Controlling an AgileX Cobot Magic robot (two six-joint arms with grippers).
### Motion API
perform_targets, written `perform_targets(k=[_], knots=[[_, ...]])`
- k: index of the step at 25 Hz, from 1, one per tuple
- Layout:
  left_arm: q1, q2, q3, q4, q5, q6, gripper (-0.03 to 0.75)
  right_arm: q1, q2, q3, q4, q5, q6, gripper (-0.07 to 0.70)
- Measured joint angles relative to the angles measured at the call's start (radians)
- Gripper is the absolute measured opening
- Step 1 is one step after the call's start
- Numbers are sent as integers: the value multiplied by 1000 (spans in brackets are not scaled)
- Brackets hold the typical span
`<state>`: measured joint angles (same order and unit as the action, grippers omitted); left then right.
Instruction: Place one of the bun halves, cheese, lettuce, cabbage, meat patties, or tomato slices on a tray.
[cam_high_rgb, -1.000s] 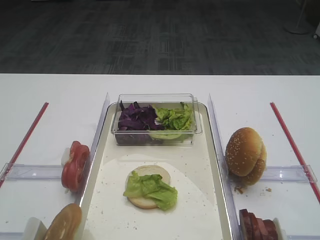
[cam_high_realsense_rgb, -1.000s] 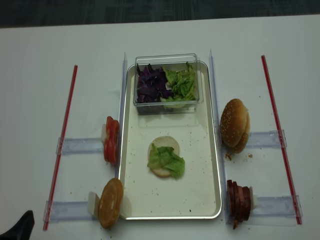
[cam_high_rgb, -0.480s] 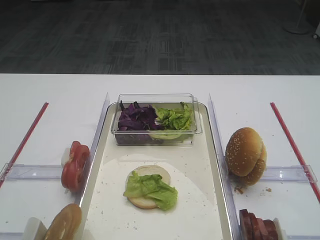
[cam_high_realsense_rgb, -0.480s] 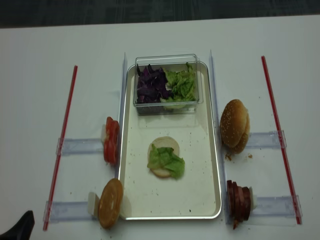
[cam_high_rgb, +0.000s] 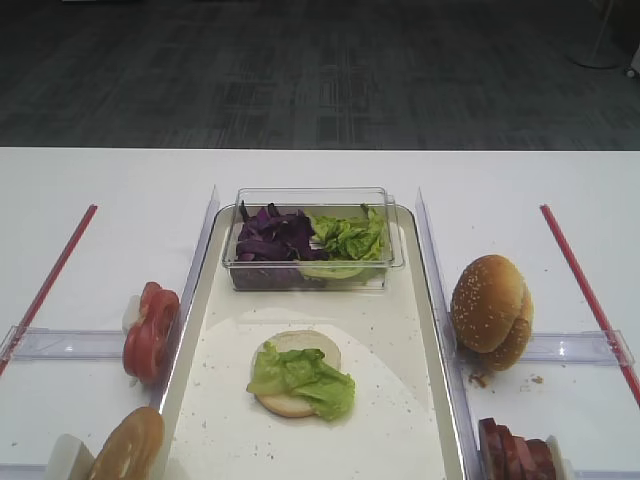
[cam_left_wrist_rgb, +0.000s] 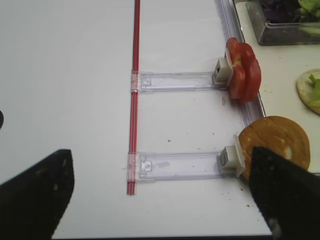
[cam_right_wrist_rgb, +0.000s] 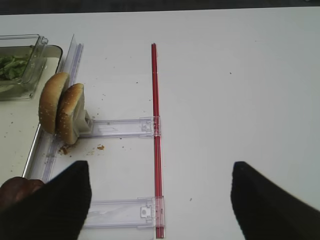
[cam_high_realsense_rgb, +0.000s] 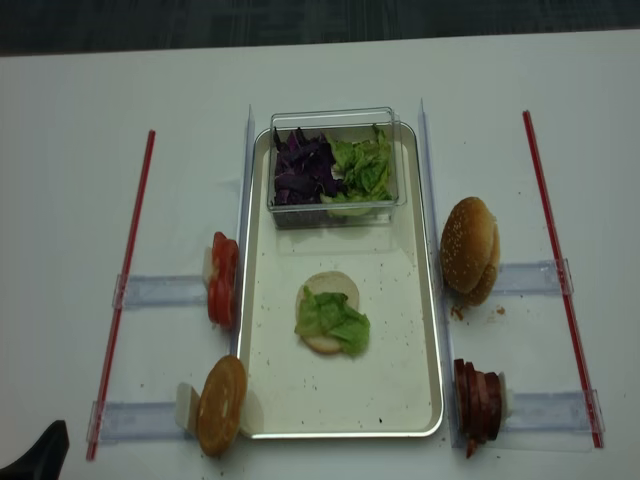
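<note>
Nothing moved since earlier, right gripper (cam_right_wrist_rgb: 159, 200) wide open, empty, left gripper (cam_left_wrist_rgb: 160, 195) spread, empty, lettuce (cam_high_rgb: 302, 376) on bun.

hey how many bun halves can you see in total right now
4. One lies on the tray under lettuce: bun half. One stands at the tray's lower left. Two sesame ones stand together on the right. More could be hidden.
</note>
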<state>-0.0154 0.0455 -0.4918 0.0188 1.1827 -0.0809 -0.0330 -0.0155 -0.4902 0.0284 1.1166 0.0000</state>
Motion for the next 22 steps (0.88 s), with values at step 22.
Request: perform_targets(k=[22], knots=[[0, 0, 0, 0, 0, 0, 653, 0, 0, 0, 0, 0, 0, 593]])
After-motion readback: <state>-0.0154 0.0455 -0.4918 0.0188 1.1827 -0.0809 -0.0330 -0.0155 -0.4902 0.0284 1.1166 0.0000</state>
